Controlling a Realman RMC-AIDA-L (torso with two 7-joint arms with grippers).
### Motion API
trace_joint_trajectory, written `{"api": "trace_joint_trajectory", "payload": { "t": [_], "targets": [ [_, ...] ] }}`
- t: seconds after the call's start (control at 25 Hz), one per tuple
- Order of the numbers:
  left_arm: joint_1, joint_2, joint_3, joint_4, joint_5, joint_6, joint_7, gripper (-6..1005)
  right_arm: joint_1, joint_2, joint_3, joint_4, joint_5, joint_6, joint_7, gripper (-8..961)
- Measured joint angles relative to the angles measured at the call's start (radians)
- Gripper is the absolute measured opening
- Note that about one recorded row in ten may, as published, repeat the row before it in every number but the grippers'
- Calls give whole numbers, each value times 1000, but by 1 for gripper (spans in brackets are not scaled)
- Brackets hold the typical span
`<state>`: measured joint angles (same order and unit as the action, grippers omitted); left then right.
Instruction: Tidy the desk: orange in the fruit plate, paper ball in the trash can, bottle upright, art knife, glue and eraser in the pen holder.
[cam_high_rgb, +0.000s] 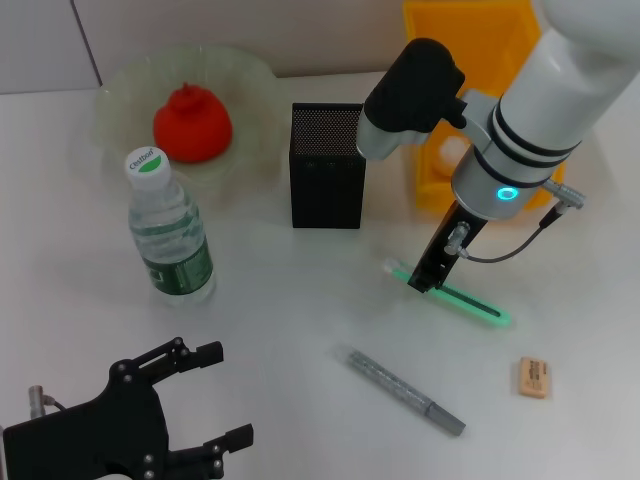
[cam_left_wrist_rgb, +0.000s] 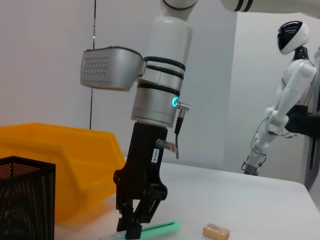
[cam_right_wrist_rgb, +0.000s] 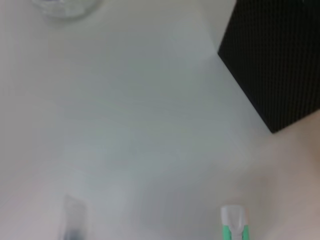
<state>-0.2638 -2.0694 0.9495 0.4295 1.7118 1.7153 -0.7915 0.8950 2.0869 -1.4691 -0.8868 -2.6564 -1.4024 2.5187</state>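
Note:
The orange (cam_high_rgb: 192, 125) lies in the pale fruit plate (cam_high_rgb: 118, 88) at the back left. In front of that plate the bottle (cam_high_rgb: 170, 232) stands upright with its cap on. The green art knife (cam_high_rgb: 470, 303) lies flat on the table, and my right gripper (cam_high_rgb: 425, 283) is lowered onto its left end, also seen in the left wrist view (cam_left_wrist_rgb: 130, 229). The grey glue (cam_high_rgb: 402, 391) and the eraser (cam_high_rgb: 534, 377) lie nearer the front. The black mesh pen holder (cam_high_rgb: 327, 165) stands mid-table. My left gripper (cam_high_rgb: 237, 393) rests open at the front left, holding nothing. The paper ball is in the trash can.
A yellow trash can (cam_high_rgb: 470, 60) stands at the back right, behind my right arm. The knife's pale end (cam_right_wrist_rgb: 234, 220) and a corner of the pen holder (cam_right_wrist_rgb: 275, 55) show in the right wrist view. Another robot (cam_left_wrist_rgb: 285, 95) stands beyond the table.

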Motion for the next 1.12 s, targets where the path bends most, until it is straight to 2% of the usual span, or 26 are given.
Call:
{"api": "trace_joint_trajectory", "payload": {
  "t": [0.32,0.64,0.68,0.8,0.88,1.12],
  "targets": [
    [0,0,0,0,0,5,0,859,-46,-5,72,-206,34,-151,-8,167],
    [0,0,0,0,0,7,-1,859,-100,-8,301,-434,187,-313,-76,169],
    [0,0,0,0,0,7,-1,859,-122,-8,354,-479,224,-313,-102,169],
    [-1,0,0,0,0,7,-1,859,-148,-8,408,-507,277,-298,-137,170],
    [-1,0,0,0,0,7,0,859,-183,-8,484,-509,379,-254,-206,170],
    [-2,0,0,5,0,-9,1,859,-247,-8,532,-463,557,-141,-337,171]
  ]
}}
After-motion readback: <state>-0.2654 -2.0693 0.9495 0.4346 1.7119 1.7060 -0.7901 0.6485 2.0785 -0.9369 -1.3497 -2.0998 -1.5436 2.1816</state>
